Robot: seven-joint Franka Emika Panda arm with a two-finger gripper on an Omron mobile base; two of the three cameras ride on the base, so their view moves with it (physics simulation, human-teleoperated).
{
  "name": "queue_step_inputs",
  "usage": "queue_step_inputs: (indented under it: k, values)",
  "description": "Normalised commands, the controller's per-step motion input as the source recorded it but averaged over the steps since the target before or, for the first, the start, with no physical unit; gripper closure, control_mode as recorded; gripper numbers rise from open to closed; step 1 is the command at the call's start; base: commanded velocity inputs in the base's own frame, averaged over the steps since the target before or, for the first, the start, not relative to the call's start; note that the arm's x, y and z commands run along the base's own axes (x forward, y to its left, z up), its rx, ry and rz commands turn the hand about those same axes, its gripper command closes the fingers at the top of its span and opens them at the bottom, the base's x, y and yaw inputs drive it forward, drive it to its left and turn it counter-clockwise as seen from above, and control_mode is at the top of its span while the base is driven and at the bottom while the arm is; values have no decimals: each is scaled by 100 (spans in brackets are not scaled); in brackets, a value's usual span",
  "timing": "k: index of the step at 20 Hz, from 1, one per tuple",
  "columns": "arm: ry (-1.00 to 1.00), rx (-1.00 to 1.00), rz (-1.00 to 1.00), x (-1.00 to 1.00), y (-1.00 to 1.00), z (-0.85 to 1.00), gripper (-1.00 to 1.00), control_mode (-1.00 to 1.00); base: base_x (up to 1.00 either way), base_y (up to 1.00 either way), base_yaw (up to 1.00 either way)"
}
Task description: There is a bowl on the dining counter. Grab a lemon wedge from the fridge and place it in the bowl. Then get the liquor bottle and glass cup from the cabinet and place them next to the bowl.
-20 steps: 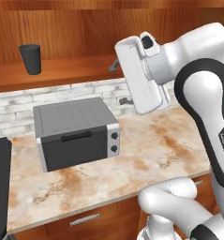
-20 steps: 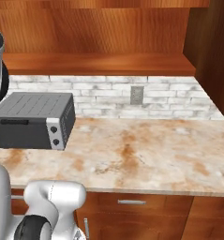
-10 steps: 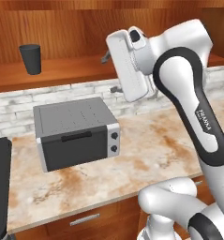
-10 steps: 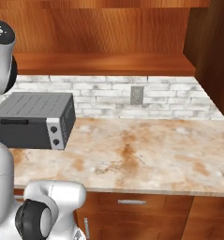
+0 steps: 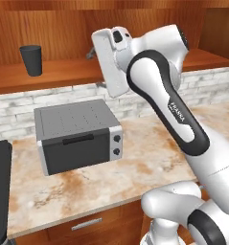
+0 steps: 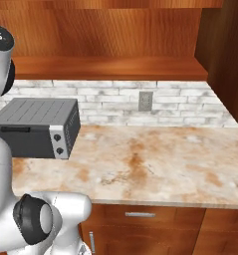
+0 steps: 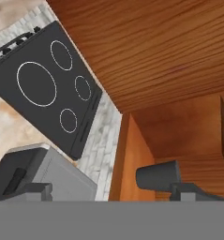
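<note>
- Biggest thing you're facing is the wall counter (image 5: 164,158), beige marble top with rust veins, running along a white brick backsplash (image 6: 115,99) that has one outlet plate (image 6: 145,101) in it.
- Above that is the cabinet (image 5: 63,28), all reddish-brown wood, with its shelf (image 5: 58,72) running along over the bricks.
- Black cooktop (image 7: 48,89) with four white ring burners sits past the left end of the counter.
- Grey toaster oven (image 5: 77,135) is toward the counter's left end, back near the wall, two knobs on its front.
- Your arm's white forearm has "FRANKA" printed on it; the rest is too small to read.
- Your gripper (image 7: 111,192) is up at shelf level, fingers spread wide, nothing between them.
- The glass cup (image 5: 31,60) stands upright near the shelf's left end, well apart from the gripper.
</note>
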Motion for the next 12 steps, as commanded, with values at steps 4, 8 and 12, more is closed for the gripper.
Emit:
queue_step_inputs:
  k: [4, 8, 12]
  values:
    - [-8, 0, 0, 45, 39, 0, -100, -100, 0, 0, 0]
    - [-7, 0, -1, 42, 36, 0, -100, -100, 0, 0, 0]
    - [0, 0, -1, 50, 15, 0, -100, -100, 0, 0, 0]
